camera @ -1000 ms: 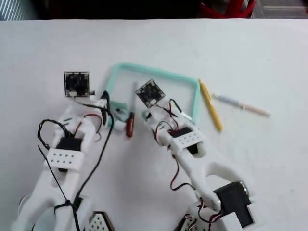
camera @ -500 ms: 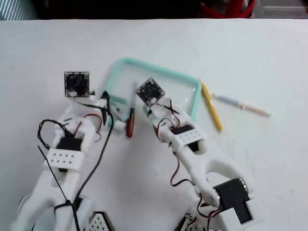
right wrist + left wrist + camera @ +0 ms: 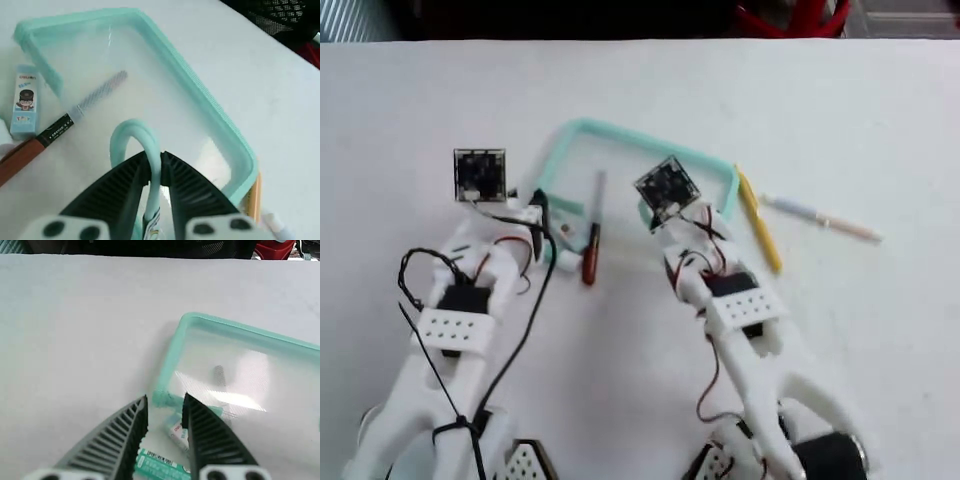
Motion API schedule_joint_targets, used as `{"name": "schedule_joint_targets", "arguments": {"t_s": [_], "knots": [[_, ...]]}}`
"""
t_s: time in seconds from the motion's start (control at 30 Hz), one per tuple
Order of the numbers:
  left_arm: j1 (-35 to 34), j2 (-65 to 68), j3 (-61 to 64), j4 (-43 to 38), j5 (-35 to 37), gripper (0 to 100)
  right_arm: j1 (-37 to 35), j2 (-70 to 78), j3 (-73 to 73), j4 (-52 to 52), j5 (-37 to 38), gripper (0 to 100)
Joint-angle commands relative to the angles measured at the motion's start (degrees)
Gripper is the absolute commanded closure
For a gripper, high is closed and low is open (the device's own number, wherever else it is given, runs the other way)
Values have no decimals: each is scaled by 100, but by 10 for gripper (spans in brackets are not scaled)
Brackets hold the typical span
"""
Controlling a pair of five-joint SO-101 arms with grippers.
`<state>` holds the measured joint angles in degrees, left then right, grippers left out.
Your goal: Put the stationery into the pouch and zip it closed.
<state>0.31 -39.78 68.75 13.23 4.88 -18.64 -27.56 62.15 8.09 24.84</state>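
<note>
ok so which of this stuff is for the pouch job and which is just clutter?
Job: clear pouch with mint-green trim; brown-barrelled pen; pale blue eraser; yellow pencil; pale blue and peach pen; right hand, shut on the pouch's mint-green loop.
Lying about: red object beyond the table's far edge.

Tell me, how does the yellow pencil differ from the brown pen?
The yellow pencil is slim and lies wholly outside the pouch, along its side. The brown pen is thicker, and its grey tip pokes into the clear pouch. Both lie flat on the table.
</note>
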Motion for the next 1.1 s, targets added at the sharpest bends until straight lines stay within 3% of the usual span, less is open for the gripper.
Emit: {"name": "schedule_joint_targets", "arguments": {"t_s": [0.0, 0.23, 0.4, 0.5, 0.63, 0.7, 0.8, 0.93, 1.07], "knots": [[40, -40, -62, -123, -53, 865, 48, -1455, 35, 673, 26, 980], [57, -40, -62, -97, -44, 864, 119, -4426, -79, 2246, 18, 980], [233, -57, -97, 185, -44, 802, 110, -5402, -1398, 3486, 18, 980], [673, -57, -633, 1240, -18, 753, 110, -5068, -2382, 4075, -167, 980], [1244, -57, -1855, 3358, -53, 752, 286, -4110, -3736, 4567, -378, 980], [1332, -57, -2286, 3982, -290, 753, 418, -3538, -4580, 4840, -378, 980], [1367, -57, -2620, 4290, -1002, 755, 567, -2642, -5969, 5200, -387, 980], [1341, -154, -2998, 4615, -1125, 752, 611, -1305, -7815, 5930, -387, 980], [1560, -919, -3138, 4651, -1635, 732, 611, -92, -9582, 6791, -949, 980]]}}
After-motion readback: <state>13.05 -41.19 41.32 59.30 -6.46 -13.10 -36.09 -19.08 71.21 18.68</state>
